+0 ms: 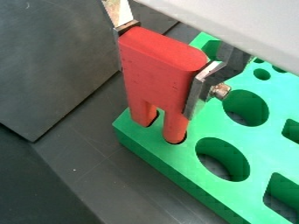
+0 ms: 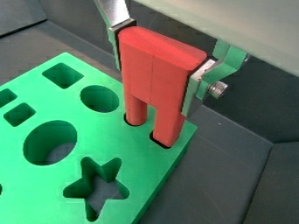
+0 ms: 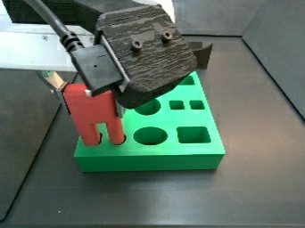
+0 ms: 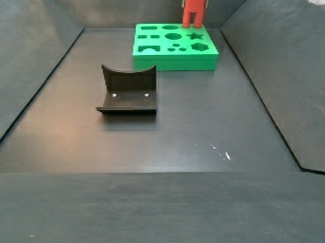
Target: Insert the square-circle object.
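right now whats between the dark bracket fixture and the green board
Only bare dark floor, shown in a side view, separates the fixture from the green board; the gripper holds the square-circle object over the board.

Peg tips of the square-circle object (image 1: 156, 83) hidden by the green board (image 1: 176, 162); end effector (image 2: 163, 54) half out of frame.

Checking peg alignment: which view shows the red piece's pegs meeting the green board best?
A wrist view: the square-circle object in the hand has both pegs at the green board. A side view shows it tiny, cropped.
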